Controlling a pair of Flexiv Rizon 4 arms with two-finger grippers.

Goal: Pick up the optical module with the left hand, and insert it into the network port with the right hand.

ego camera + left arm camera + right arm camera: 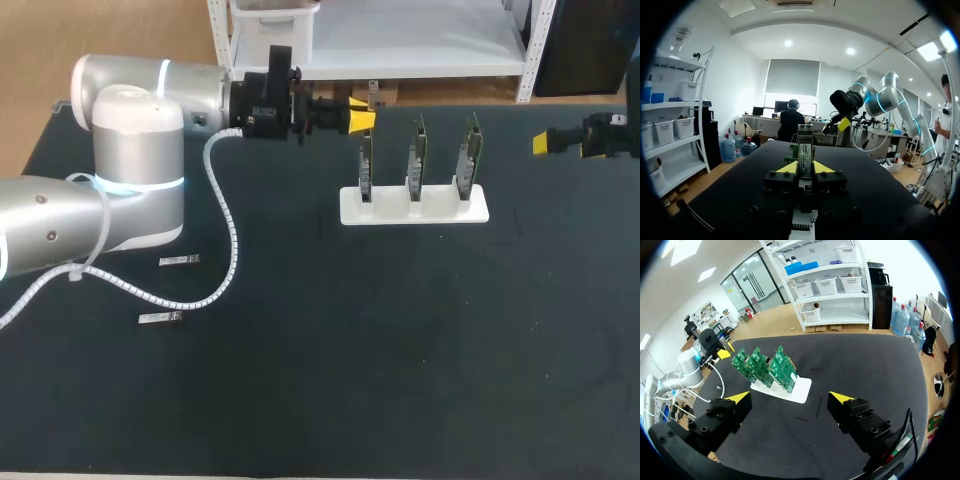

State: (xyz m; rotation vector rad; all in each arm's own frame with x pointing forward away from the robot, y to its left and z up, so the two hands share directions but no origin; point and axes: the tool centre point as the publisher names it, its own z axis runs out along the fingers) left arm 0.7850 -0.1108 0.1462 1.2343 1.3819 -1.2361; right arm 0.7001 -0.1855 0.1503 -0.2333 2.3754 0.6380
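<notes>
My left gripper [360, 119] is clenched on the optical module [805, 149], raised, presumably for handover; my right gripper [790, 400], released, faces the network-port boards [414, 165].

Right tool [791, 399] spread wide; green boards [767, 365] in white stand [799, 387] ahead.

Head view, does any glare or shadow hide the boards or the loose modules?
Head view: even light, no glare; the boards in their white stand and two loose modules show plainly. Left wrist view: bright ceiling lights, yet the held module is well lit.
</notes>
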